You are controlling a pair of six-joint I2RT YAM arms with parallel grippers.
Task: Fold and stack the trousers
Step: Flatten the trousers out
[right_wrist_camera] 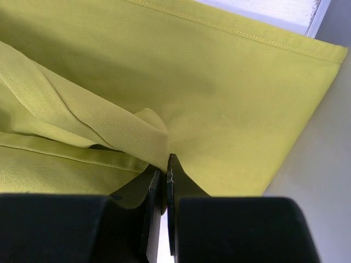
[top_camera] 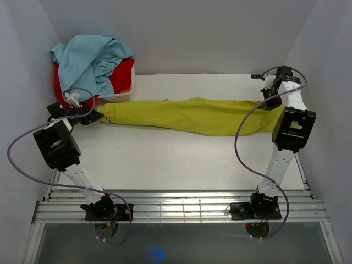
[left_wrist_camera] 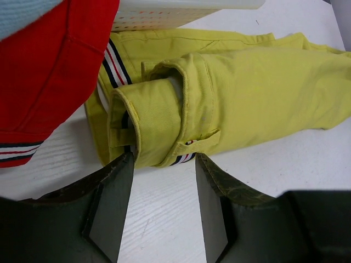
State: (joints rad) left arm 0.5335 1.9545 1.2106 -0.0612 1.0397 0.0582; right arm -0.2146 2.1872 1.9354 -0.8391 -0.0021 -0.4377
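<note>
L gripper (left_wrist_camera: 163, 159) apart at trousers (top_camera: 192, 115) waistband, red garment (left_wrist_camera: 55, 71) & basket (left_wrist_camera: 164, 11) just beside; R gripper (right_wrist_camera: 164, 167) clamped on leg cloth.

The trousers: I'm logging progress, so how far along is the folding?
Done: the trousers lie stretched out across the table, legs together. In hand: the right hand pinches the hem end; the left hand is open at the waistband. Left: the crosswise folds and stacking.
</note>
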